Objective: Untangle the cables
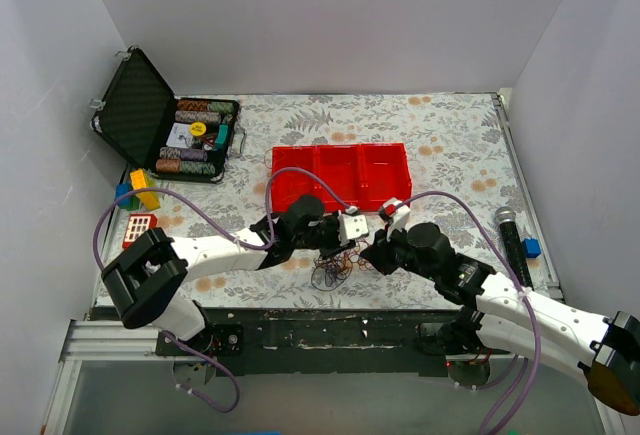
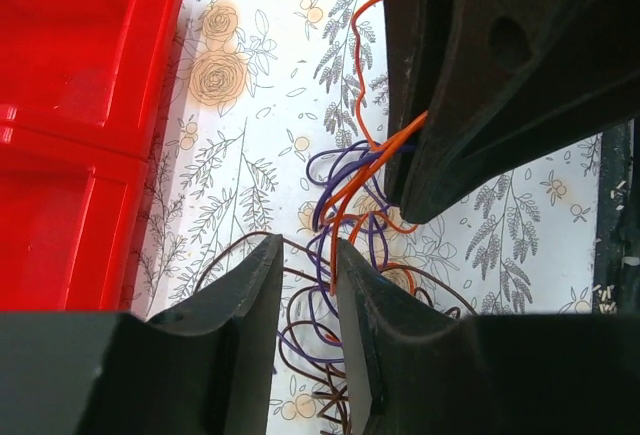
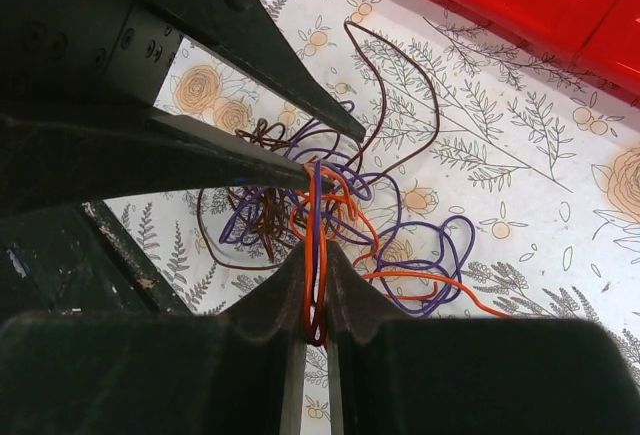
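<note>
Little to read: print on the white card point(image 1: 180, 133) inside the open chip case point(image 1: 135, 120), at 10 o'clock in the top view, too small to make out. Chip stacks point(image 1: 195, 137) beside it only bands of colour. White squares on the red block point(image 1: 140, 225) at 9 o'clock equally unreadable.

Cables point(image 1: 333, 267) in a wiry clump on the floral cloth point(image 1: 450, 145), at 6 o'clock from the red tray point(image 1: 340, 177), near the table's front edge and between the two wrists. Orange, purple and brown strands knotted together; at the centre, impossible to sort which lies over which.

Right gripper point(image 3: 316, 260) pressed closed on a bundle of orange, purple and brown strands, running up toward 12 o'clock in its own view. Left gripper point(image 2: 307, 247) a narrow slit apart, with purple loops and an orange strand at the slit; pinched or merely lying beyond the fingers, cannot tell. Upper right of that view blocked by the dark bulk of the right gripper, an orange strand emerging from under it. From above, both sets of fingertips hidden beneath the wrists. Microphone point(image 1: 508, 238) at 3 o'clock, lying on the cloth.
</note>
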Robot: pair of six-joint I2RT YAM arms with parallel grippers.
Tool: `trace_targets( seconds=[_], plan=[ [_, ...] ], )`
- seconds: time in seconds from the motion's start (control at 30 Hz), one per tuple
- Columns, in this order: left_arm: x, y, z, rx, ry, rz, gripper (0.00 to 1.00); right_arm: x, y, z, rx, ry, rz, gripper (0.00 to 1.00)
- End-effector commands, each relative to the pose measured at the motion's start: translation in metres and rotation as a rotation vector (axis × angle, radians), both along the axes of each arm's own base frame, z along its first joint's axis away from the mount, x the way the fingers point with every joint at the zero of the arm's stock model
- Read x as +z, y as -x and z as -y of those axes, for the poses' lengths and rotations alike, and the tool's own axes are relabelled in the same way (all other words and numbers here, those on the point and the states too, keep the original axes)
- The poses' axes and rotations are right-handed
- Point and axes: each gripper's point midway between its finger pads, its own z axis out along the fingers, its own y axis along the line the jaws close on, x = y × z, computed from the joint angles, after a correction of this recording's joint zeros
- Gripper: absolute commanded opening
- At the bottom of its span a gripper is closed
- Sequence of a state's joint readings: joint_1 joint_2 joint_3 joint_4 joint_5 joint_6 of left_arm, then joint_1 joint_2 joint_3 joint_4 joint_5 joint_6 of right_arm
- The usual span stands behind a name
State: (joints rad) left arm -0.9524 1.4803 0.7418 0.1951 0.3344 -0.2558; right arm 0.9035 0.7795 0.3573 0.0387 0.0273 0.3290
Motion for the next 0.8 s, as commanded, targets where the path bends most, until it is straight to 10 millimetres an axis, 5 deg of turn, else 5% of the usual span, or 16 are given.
trace_targets(
  seconds=[0.0,0.1,0.27,0.53,0.77],
  plan=[
    [0.019,-0.006,0.006,0.028,0.046,0.024,0.19,0.005,-0.004,0.001,-0.011,-0.013,0.021,0.17],
    [0.027,-0.007,0.009,0.027,0.066,0.026,0.0,0.005,-0.004,0.001,-0.016,-0.006,0.017,0.21],
    [0.055,-0.007,0.003,0.051,0.103,0.055,0.0,0.008,-0.008,0.01,-0.063,0.015,0.014,0.67],
    [0.108,0.004,-0.025,0.092,0.205,0.09,0.0,0.08,-0.016,0.016,-0.092,-0.072,0.128,0.8],
    [0.135,0.009,-0.038,0.114,0.257,0.11,0.0,0.111,-0.014,0.018,-0.076,-0.103,0.177,0.81]
  ],
)
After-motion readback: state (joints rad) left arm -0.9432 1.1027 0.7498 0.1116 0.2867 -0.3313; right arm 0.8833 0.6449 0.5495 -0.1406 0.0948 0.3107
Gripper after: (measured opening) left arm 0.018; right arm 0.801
